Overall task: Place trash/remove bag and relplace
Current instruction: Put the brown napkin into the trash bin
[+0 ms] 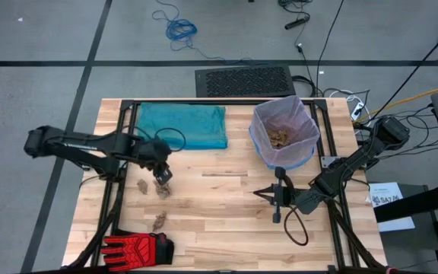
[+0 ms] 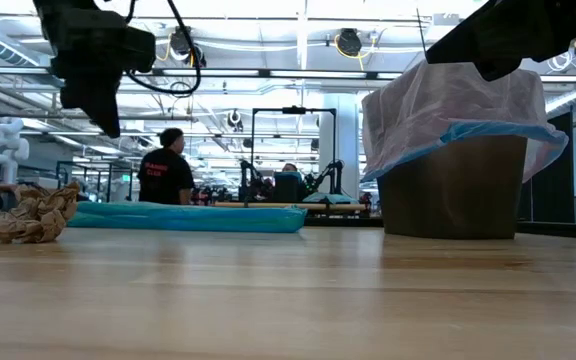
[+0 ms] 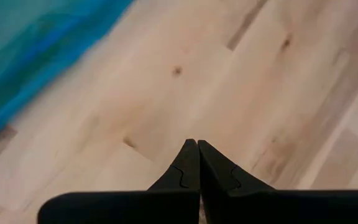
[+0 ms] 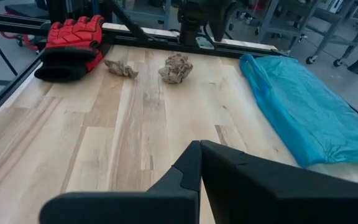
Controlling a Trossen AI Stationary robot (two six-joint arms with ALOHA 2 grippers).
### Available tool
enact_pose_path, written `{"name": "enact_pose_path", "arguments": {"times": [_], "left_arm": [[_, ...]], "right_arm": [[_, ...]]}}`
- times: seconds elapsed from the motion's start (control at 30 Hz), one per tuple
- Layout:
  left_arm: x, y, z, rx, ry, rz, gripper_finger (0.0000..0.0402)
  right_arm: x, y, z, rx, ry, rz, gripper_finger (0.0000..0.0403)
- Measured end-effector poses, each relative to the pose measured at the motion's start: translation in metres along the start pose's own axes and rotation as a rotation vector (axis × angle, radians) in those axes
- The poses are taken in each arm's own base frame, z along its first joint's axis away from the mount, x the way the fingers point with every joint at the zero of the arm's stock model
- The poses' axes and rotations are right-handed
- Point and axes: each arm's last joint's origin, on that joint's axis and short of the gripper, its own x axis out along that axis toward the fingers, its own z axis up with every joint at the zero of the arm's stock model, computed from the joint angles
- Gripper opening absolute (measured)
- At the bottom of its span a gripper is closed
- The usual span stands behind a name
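The bin (image 1: 284, 156) stands at the table's far right, lined with the pale lilac bag (image 1: 304, 114), whose rim folds over the outside (image 2: 458, 100). Brown paper trash (image 1: 280, 137) lies inside it. Three more wads lie on the wood at the left (image 1: 163, 190) (image 1: 141, 185) (image 1: 158, 222). The folded teal bag (image 1: 182, 125) lies flat at the far side. My left gripper (image 3: 196, 144) is shut and empty, raised above the wads (image 1: 161, 175). My right gripper (image 4: 199, 144) is shut and empty, in front of the bin (image 1: 261, 193).
A red-and-black glove (image 1: 135, 247) lies at the near left corner. Bare wood spreads across the table's middle and near side (image 1: 219, 228). A black frame rail runs along the table's edges (image 1: 120, 114). People stand in the room far behind the table (image 2: 166, 165).
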Motion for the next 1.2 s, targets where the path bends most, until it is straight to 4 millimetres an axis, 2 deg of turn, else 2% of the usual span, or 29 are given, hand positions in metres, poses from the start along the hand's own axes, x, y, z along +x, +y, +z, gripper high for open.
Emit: {"name": "enact_pose_path", "arguments": {"times": [0.17,0.37,0.5,0.7,1.0,1.2], "left_arm": [[0.011,-0.010,-0.001,0.046,0.034,0.003,0.0014],[0.031,-0.020,-0.004,0.071,0.117,0.038,0.0074],[0.043,-0.030,-0.010,0.064,0.227,0.002,0.0114],[0.050,-0.044,-0.025,0.141,0.308,-0.022,0.0154],[0.049,-0.053,-0.037,0.185,0.335,-0.017,0.0182],[0.058,-0.050,-0.040,0.208,0.346,0.100,0.0183]], "right_arm": [[0.000,0.000,0.000,0.000,0.000,0.000,0.0000],[0.000,0.000,0.000,0.002,0.000,0.000,0.0000],[0.000,0.000,0.000,0.008,0.000,0.001,0.0000],[0.000,0.000,0.000,0.008,0.000,0.000,0.0000],[0.000,0.000,0.000,0.008,0.000,0.000,0.0000],[0.000,0.000,0.000,0.008,0.000,0.000,0.0000]]}}
